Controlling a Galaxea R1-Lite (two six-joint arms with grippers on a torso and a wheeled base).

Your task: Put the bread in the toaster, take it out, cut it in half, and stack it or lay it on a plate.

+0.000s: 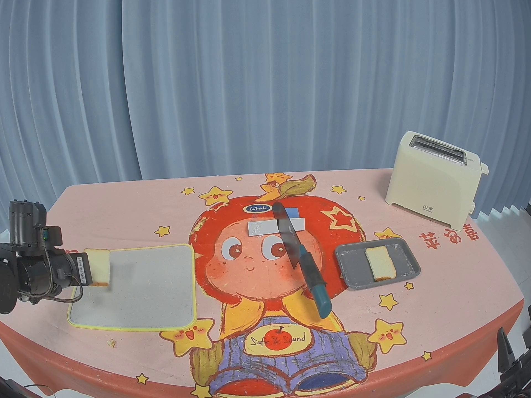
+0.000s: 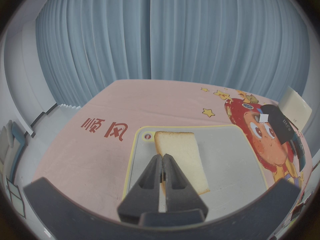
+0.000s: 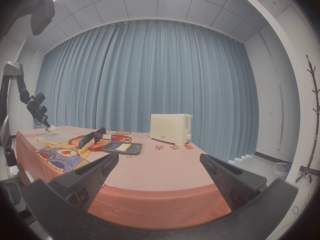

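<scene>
My left gripper (image 1: 91, 269) (image 2: 163, 160) is shut on a pale bread slice (image 1: 99, 266) (image 2: 182, 155), held on edge over the left end of the grey, yellow-rimmed cutting board (image 1: 144, 288) (image 2: 233, 160). Whether the slice touches the board I cannot tell. Another piece of bread (image 1: 380, 262) (image 3: 123, 147) lies flat in the grey tray (image 1: 404, 258) (image 3: 115, 148). The cream toaster (image 1: 433, 178) (image 3: 170, 129) stands at the far right, its slots showing nothing inside. A knife (image 1: 303, 260) (image 3: 90, 138) with a teal handle lies mid-table. My right gripper (image 3: 158, 158) is open beyond the table's right edge, nothing between its fingers.
A small white and blue card (image 1: 276, 225) lies under the knife's blade tip. A crumb (image 1: 111, 342) sits near the front left edge. Blue curtains hang behind the table. The cloth between board, knife and tray is bare.
</scene>
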